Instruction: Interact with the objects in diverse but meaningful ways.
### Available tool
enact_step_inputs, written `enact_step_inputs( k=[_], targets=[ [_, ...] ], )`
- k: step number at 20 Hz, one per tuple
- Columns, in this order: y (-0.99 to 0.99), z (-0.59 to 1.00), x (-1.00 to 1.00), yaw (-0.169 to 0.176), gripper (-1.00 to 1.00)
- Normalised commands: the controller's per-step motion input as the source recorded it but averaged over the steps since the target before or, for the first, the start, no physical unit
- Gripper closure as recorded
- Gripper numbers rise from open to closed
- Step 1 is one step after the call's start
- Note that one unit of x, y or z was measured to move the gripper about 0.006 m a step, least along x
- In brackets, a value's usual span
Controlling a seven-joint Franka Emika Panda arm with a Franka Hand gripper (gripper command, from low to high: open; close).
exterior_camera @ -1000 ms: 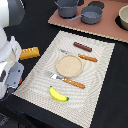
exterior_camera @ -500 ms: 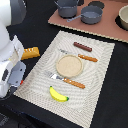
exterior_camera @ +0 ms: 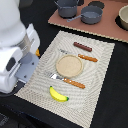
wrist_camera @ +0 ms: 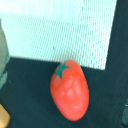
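Right under my wrist camera lies the tomato [wrist_camera: 70,90], red with a green star-shaped cap, resting on the dark tabletop [wrist_camera: 30,80] just off the edge of the pale woven placemat [wrist_camera: 60,30]. In the exterior view my white arm [exterior_camera: 15,50] hides the gripper, but it is open.

On the placemat, the yellow banana [exterior_camera: 58,94] lies nearest the front edge. Beyond it sits an orange-handled fork [exterior_camera: 67,80], then the tan round plate [exterior_camera: 68,64], with an orange-handled knife [exterior_camera: 85,57] just beside its far rim. The dark brown sausage [exterior_camera: 83,47] lies past that.

Farther back, a reddish-brown board [exterior_camera: 107,30] carries two dark pots [exterior_camera: 92,14] and a light bowl [exterior_camera: 123,17].
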Motion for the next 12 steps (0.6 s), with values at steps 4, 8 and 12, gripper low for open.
enact_step_inputs(
  k=[4,8,12],
  targets=[
    [0.01,0.09,0.95,-0.071,-1.0],
    [0.0,0.01,0.95,-0.077,-1.0],
    [-0.05,-0.1,0.76,-0.064,-1.0]
  ],
)
